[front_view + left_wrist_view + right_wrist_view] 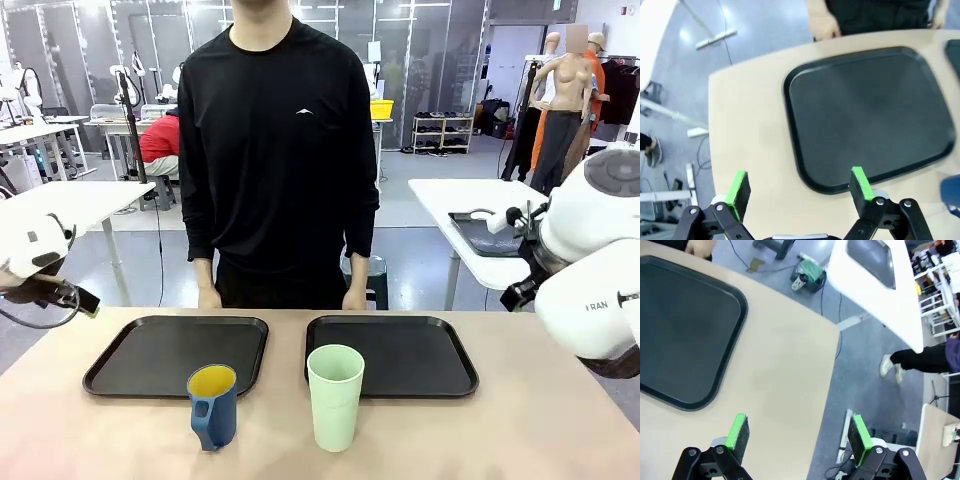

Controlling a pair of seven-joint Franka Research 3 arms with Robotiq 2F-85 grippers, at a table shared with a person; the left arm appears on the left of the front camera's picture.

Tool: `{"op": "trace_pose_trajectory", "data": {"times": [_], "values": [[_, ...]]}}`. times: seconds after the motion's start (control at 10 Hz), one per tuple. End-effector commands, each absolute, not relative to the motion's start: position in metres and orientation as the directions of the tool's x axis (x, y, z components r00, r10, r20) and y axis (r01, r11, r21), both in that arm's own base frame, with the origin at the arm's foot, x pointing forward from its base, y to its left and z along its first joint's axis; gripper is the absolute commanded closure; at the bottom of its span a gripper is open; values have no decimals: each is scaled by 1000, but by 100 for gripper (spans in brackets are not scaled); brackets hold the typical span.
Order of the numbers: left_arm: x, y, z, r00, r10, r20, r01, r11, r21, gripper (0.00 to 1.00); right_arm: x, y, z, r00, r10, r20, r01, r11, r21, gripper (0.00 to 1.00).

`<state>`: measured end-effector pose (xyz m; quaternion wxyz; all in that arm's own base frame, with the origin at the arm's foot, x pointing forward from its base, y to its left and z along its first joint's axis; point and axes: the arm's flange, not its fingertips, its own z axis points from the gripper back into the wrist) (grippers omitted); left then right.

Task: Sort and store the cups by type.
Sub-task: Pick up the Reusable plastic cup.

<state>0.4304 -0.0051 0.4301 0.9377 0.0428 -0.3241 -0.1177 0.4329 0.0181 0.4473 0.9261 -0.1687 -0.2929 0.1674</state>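
My left gripper (799,187) hangs with jaws spread wide and empty over the left end of the table (750,125), at the near corner of the left tray (140,355); I judge it in motion, clear of the cups. The blue mug (213,405) stands upright just in front of that tray. The green tumbler (335,395) stands beside the mug, before the right tray (420,355), so I take it as one bare tray per type. My right gripper (798,432), jaws equally wide and holding nothing, hangs over the table's right edge.
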Motion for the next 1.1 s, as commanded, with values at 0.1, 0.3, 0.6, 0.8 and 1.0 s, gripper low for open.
{"op": "trace_pose_trajectory", "data": {"times": [0.1,0.3,0.6,0.8,1.0], "values": [[432,11,391,785,-210,583,157,977,141,0,439,12,411,800,363,478,-179,904,-388,0],[434,16,385,796,-191,574,147,981,124,0,441,6,403,816,348,461,-180,912,-369,0],[432,9,388,791,-208,576,162,978,131,0,442,6,404,831,317,457,-138,914,-382,0],[441,13,385,809,-207,550,160,978,132,0,443,-1,406,822,362,440,-203,908,-368,0],[441,13,385,809,-207,550,160,978,132,0,443,-1,406,822,362,440,-203,908,-368,0]]}}
